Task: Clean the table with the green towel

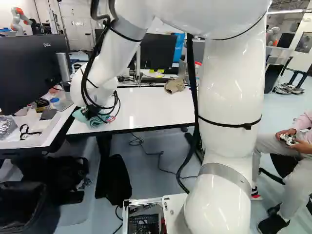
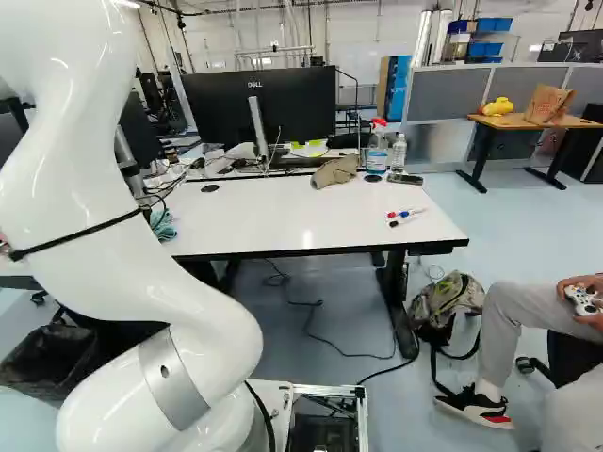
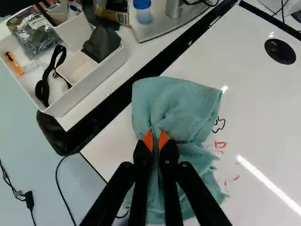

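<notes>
In the left base view my gripper [image 1: 89, 114], partly hidden by cables, is low over the left end of the white table [image 1: 151, 105]. The wrist view shows the gripper [image 3: 156, 141] shut on the green towel [image 3: 176, 106], a fold of cloth pinched between its orange pads. The towel lies bunched on the tabletop, spreading ahead of and under the fingers. Red marks [image 3: 220, 144] and a black scribble [image 3: 219, 125] show on the white surface close beside the cloth. The right base view shows a bit of the towel [image 2: 163, 224] behind the arm.
A side table with a white organizer tray [image 3: 89, 87] and a monitor [image 1: 31, 68] adjoins the left end. On the white table are a brown cloth item [image 2: 335, 171], a spray bottle [image 2: 377, 151] and markers [image 2: 405, 214]. Another robot [image 1: 20, 18] stands far back.
</notes>
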`<state>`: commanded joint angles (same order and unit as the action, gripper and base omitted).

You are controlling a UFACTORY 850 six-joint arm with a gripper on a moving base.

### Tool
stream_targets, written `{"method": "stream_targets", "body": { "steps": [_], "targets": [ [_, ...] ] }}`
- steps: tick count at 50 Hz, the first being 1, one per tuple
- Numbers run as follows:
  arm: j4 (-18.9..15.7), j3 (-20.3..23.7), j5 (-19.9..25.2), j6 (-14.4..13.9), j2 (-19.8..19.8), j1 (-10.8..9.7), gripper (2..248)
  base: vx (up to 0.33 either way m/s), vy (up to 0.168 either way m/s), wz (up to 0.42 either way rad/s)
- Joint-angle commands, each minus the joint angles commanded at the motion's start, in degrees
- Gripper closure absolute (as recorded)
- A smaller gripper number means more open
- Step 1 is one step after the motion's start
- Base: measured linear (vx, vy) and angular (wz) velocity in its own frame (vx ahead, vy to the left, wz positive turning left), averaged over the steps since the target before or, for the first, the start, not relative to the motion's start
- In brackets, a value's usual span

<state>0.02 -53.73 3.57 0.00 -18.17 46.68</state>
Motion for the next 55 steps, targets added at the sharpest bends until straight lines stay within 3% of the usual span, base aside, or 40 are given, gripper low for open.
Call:
{"method": "stream_targets", "body": {
  "steps": [17, 55],
  "targets": [
    [0.0, -3.5, 0.0, 0.0, -2.8, -1.9, 215, 0.0, 0.0, 0.0],
    [0.0, -4.3, 0.0, 0.0, -3.5, -9.0, 215, 0.0, 0.0, 0.0]
  ]
}}
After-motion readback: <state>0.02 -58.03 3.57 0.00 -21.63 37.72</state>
